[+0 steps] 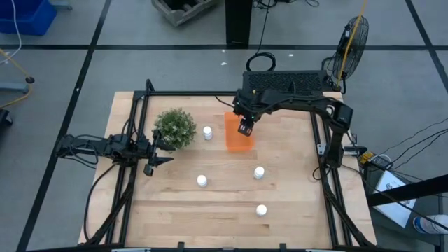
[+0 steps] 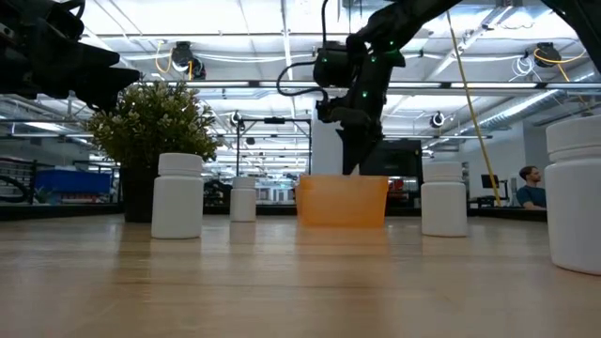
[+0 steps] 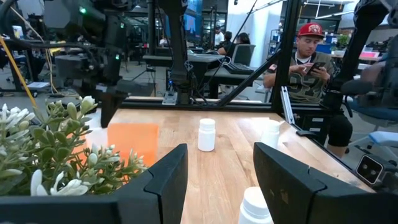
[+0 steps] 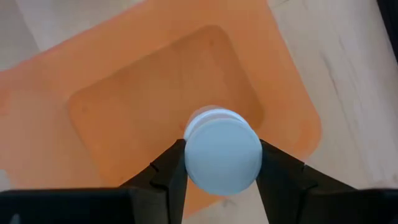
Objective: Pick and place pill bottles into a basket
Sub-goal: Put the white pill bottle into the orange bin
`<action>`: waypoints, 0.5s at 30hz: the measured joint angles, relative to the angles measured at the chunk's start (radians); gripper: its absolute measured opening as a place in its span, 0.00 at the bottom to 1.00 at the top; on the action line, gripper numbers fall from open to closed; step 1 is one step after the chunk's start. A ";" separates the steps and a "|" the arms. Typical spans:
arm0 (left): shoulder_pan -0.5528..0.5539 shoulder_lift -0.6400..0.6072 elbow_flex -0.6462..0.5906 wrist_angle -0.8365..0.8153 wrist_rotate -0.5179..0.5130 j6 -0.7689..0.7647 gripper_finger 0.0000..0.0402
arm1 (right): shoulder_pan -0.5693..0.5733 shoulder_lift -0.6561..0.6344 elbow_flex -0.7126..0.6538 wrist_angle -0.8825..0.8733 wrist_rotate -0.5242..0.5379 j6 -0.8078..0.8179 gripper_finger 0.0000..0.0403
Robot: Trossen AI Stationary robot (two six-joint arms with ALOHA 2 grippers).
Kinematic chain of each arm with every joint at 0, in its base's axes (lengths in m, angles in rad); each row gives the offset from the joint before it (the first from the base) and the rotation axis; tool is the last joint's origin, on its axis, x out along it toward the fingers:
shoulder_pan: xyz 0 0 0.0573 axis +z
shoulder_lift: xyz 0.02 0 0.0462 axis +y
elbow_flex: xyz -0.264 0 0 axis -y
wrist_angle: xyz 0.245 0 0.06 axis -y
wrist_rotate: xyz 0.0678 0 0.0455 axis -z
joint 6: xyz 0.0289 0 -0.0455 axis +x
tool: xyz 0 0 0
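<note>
My right gripper [image 1: 245,128] is over the orange basket [image 1: 238,133] at the table's far middle, shut on a white pill bottle [image 4: 222,155]. In the low view its fingers [image 2: 357,155] reach down to the basket's rim [image 2: 343,180], and the bottle is hidden there. Several other white bottles stand upright on the wood: one beside the plant [image 1: 207,132], one at the near left [image 1: 201,181], and two at the right [image 1: 259,172] [image 1: 261,209]. My left gripper [image 1: 157,150] is open and empty at the table's left, next to the plant. My right gripper pinches the bottle between its two fingers [image 4: 169,174], one on each side of the round body just under the white cap [image 4: 194,163]. The fingers come from above, pointing down. The bottle is upright over the basket's floor [image 4: 143,106]; I cannot tell whether it stands on it.
A bushy green plant [image 1: 175,128] stands left of the basket, close to my left gripper. A black frame [image 1: 210,94] runs around the table. A seated person in a red cap [image 3: 305,56] is beyond the table. Bare wood [image 1: 231,196] lies between the bottles at the near side.
</note>
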 joint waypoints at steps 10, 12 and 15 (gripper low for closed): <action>0.000 0.000 0.000 -0.004 0.007 0.000 0.46 | -0.027 0.075 0.002 0.047 -0.034 -0.008 0.35; 0.000 0.000 0.000 -0.008 0.006 0.000 0.46 | -0.027 0.081 0.003 0.052 -0.050 -0.010 0.35; 0.000 0.000 0.000 -0.008 0.007 0.000 0.46 | -0.027 0.086 0.004 0.061 -0.050 -0.014 0.35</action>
